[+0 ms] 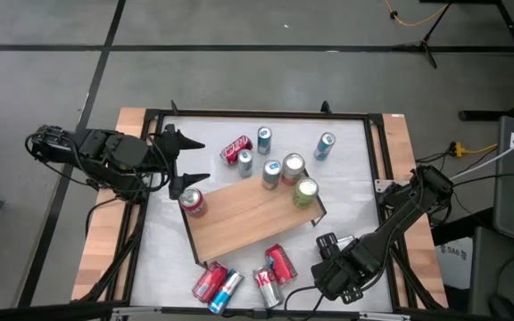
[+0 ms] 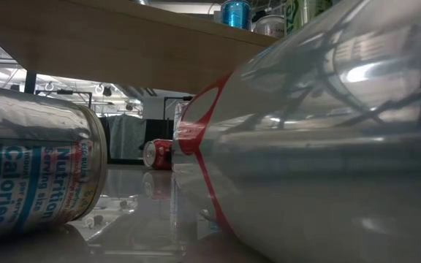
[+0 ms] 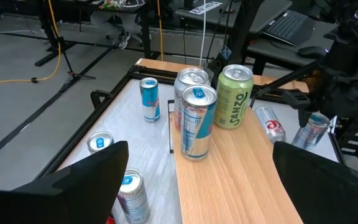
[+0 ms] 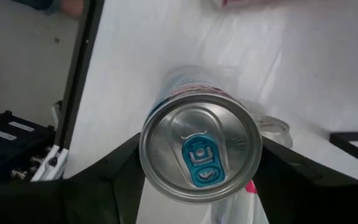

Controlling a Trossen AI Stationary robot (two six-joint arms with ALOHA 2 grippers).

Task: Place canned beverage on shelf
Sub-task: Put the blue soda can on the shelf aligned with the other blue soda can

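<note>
A: Right gripper [image 4: 197, 186] — state? Which can?

B: Closed on a silver can with a blue pull tab [image 4: 199, 151]. In the right wrist view the can's top fills the space between the two dark fingers, one finger against each side. From above the can itself is hidden under that gripper [image 1: 328, 260], which sits at the near right part of the white tabletop [image 1: 351, 156].

A: The shelf, relative to it?

B: Shelf [image 1: 239, 214] lies up and to the left of the right gripper, near but apart, set at a slant. Its nearest corner carries a green can [image 1: 305, 193]; two silver cans [image 1: 293, 168] stand just beyond that, and a red can [image 1: 193, 203] stands at the far end of the board.

A: Anything right beside the tool?

B: A red can lying down [image 1: 280, 261] just to its left, more toppled cans [image 1: 217, 283] farther left along the near edge.

A: Left gripper?

B: Left gripper [image 1: 188, 163] is spread wide, holding nothing, at the shelf's far end next to the red can. Its wrist view looks along the board between both fingers [image 3: 92, 177].
</note>
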